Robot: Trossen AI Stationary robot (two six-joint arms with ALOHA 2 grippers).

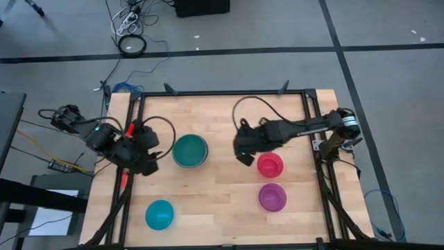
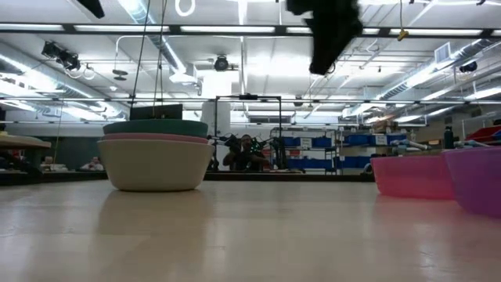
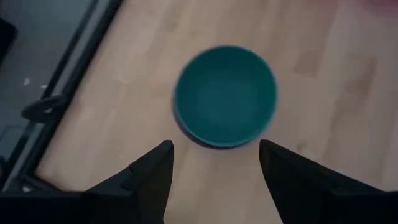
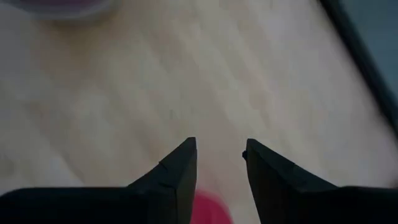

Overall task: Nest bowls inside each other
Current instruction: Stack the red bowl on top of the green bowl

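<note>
A stack of bowls stands mid-table: a teal bowl (image 1: 189, 151) on top, nested in a pink bowl (image 2: 155, 139), which sits in a white-grey bowl (image 2: 155, 164). A red bowl (image 1: 270, 164), a purple bowl (image 1: 272, 197) and a cyan bowl (image 1: 159, 214) each rest alone on their bases. My left gripper (image 3: 214, 144) hangs open just left of the stack, with the teal bowl (image 3: 225, 95) ahead of its fingers. My right gripper (image 1: 244, 158) hangs open and high above the table (image 2: 329, 47), beside the red bowl's left rim. Neither holds anything.
A black metal frame (image 1: 222, 93) borders the wooden table. Bare wood lies between the stack and the red bowl, and between the cyan and purple bowls along the near edge. In the low view a person (image 2: 246, 153) sits far behind the table.
</note>
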